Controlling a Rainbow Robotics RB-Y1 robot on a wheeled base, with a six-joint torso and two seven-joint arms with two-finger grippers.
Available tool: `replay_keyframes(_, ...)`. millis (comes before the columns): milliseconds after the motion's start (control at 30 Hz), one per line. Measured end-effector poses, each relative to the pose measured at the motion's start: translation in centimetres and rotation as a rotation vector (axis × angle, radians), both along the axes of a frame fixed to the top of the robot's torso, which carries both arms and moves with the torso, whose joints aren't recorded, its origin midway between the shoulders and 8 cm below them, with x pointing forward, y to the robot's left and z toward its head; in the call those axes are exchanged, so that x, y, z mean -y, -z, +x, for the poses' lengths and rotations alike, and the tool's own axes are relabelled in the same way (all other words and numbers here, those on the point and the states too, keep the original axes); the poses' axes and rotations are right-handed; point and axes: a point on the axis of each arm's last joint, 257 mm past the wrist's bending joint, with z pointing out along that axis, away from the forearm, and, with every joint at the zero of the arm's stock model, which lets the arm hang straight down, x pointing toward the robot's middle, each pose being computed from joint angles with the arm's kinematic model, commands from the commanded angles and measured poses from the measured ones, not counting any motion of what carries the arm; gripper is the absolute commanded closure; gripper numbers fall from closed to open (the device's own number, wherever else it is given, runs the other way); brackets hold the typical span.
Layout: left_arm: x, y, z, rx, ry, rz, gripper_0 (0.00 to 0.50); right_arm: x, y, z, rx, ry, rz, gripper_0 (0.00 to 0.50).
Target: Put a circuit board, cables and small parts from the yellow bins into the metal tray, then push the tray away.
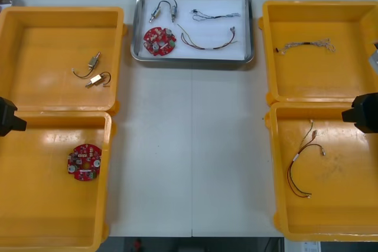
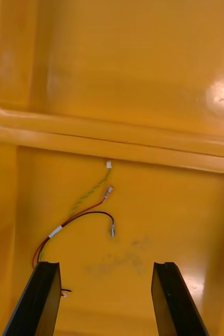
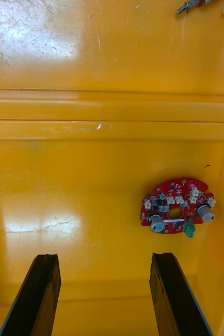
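The metal tray (image 1: 137,28), white inside, stands at the far middle of the table. It holds a round red circuit board (image 1: 159,41), small metal parts (image 1: 163,9), a blue and white cable (image 1: 216,14) and a red and yellow cable (image 1: 208,41). My left gripper (image 3: 104,294) hangs open over the near left yellow bin (image 1: 35,216), short of a second red circuit board (image 3: 176,206) (image 1: 84,162). Over the near right yellow bin (image 1: 348,205), my right gripper (image 2: 106,299) is open, with a red and yellow cable (image 2: 85,210) (image 1: 302,162) lying just beyond its fingers.
The far left bin (image 1: 35,45) holds small metal parts (image 1: 94,70) with short wires. A thin cable (image 1: 304,45) lies in the far right bin (image 1: 354,75). Bare table runs between the two rows of bins, in front of the tray.
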Motion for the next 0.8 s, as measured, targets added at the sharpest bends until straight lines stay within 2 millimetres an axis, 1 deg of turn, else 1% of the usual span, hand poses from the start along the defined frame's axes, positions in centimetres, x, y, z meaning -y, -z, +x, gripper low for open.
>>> replay_keyframes(267,0.0,0.0,0.0,0.0,0.0,0.0,0.0,1.5,2.0,-0.2,-0.071,0.073,0.046,0.0)
replay_keyframes(367,0.0,0.0,0.0,0.0,0.0,0.0,0.0,1.8,2.5,-0.2,-0.088,0.096,0.062,0.0)
replay_keyframes(800,0.0,0.0,0.0,0.0,0.0,0.0,0.0,2.0,2.5,-0.2,-0.088,0.109,0.059,0.0)
